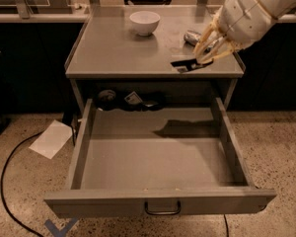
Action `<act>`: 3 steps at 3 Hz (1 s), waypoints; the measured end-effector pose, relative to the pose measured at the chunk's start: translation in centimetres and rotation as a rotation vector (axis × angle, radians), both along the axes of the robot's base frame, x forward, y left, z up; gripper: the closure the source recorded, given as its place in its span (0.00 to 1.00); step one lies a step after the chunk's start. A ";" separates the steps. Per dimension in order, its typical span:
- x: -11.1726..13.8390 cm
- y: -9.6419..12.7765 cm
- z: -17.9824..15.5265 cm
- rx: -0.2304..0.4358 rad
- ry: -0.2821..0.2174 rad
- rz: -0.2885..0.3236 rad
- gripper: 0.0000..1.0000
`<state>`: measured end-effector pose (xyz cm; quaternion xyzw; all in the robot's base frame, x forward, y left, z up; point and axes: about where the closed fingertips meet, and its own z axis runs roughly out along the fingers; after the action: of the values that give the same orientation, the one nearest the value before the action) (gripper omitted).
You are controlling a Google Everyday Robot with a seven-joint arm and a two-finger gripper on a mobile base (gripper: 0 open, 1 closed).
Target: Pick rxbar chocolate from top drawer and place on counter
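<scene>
My gripper (pixel 203 59) hangs high over the back right part of the open drawer. It is shut on the rxbar chocolate (pixel 186 64), a flat black bar that sticks out to the left of the fingers, high above the drawer, in front of the counter's edge. The top drawer (pixel 158 157) is pulled wide open below, with its dark bar handle (pixel 162 209) at the front. The arm's shadow falls across the drawer floor.
A white bowl (pixel 144 22) stands at the back middle of the counter. A silver-and-blue can (pixel 191 35) lies behind my gripper. A dark round thing (pixel 107 97) and a small packet (pixel 133 98) sit at the drawer's back. White paper (pixel 51 138) and a black cable (pixel 10 181) lie on the floor.
</scene>
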<state>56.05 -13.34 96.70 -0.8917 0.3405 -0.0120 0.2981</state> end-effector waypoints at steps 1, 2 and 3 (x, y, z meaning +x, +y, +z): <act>3.8 0.9 2.0 -0.013 -0.037 0.035 1.00; 10.9 7.5 2.1 -0.034 -0.100 0.145 1.00; 14.8 13.5 3.0 -0.031 -0.180 0.214 1.00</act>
<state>70.82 0.19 99.66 -0.9228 0.2149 -0.0654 0.3132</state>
